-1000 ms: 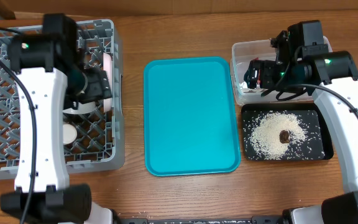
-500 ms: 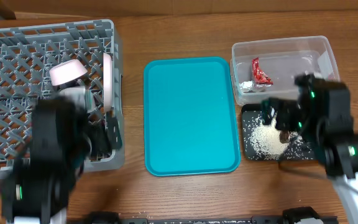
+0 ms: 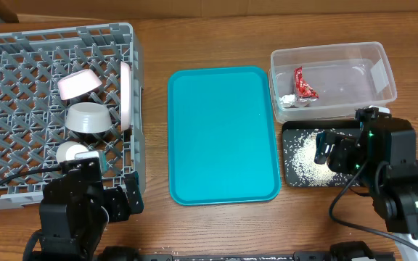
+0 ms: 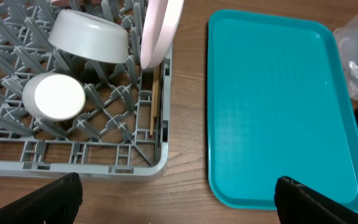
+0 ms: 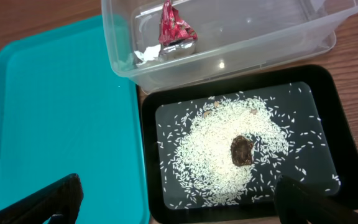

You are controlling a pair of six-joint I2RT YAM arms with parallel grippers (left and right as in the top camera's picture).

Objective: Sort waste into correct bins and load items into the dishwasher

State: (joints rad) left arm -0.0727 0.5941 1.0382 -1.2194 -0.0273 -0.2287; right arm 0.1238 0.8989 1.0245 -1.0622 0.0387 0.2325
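The grey dish rack holds a small pink-backed plate, a large plate on edge, a grey bowl upside down and a white cup. Wooden chopsticks stand in the rack by the large plate. The red-and-silver wrapper lies in the clear tub. Rice and a brown lump lie in the black tray. My left gripper is open and empty above the rack's front right corner. My right gripper is open and empty above the black tray's front.
A bare teal tray lies between the rack and the two bins. The clear tub stands just behind the black tray. Both arm bases stand at the table's front edge.
Both arms have pulled back toward the front of the table, the left away from the rack, the right away from the clear tub. The wrapper now lies uncovered in the tub.
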